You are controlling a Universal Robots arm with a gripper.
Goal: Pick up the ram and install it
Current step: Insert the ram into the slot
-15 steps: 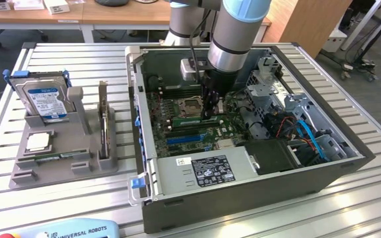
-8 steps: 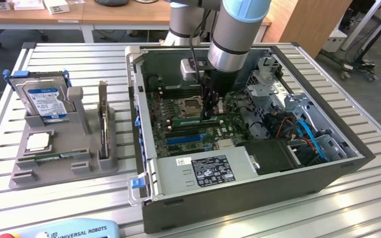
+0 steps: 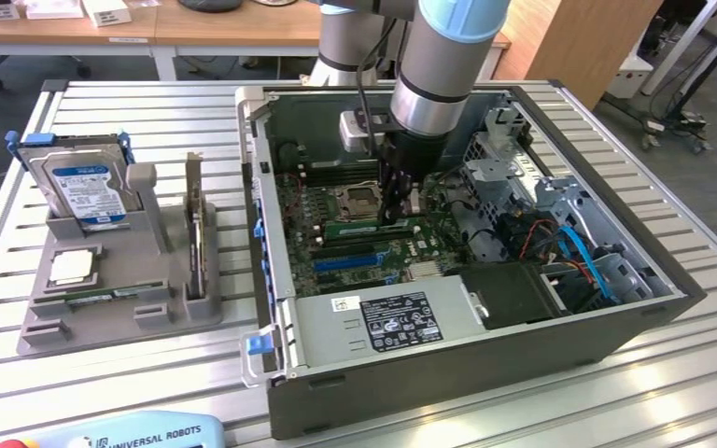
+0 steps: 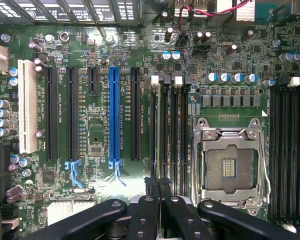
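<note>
Silver-grey arm point(image 3: 437, 93), black jaws

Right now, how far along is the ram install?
Done: the ram is inside the computer case, lying along the memory slots beside the CPU socket. In hand: the gripper, fingers shut, is down right at the ram over those slots. Left: confirming it is seated. The pictures do not settle whether the stick is latched or is gripped.

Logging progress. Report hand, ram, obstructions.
Hand shut, low over memory slots beside CPU socket. Ram at slot under fingertips; grip unclear. No obstruction seen there.
</note>
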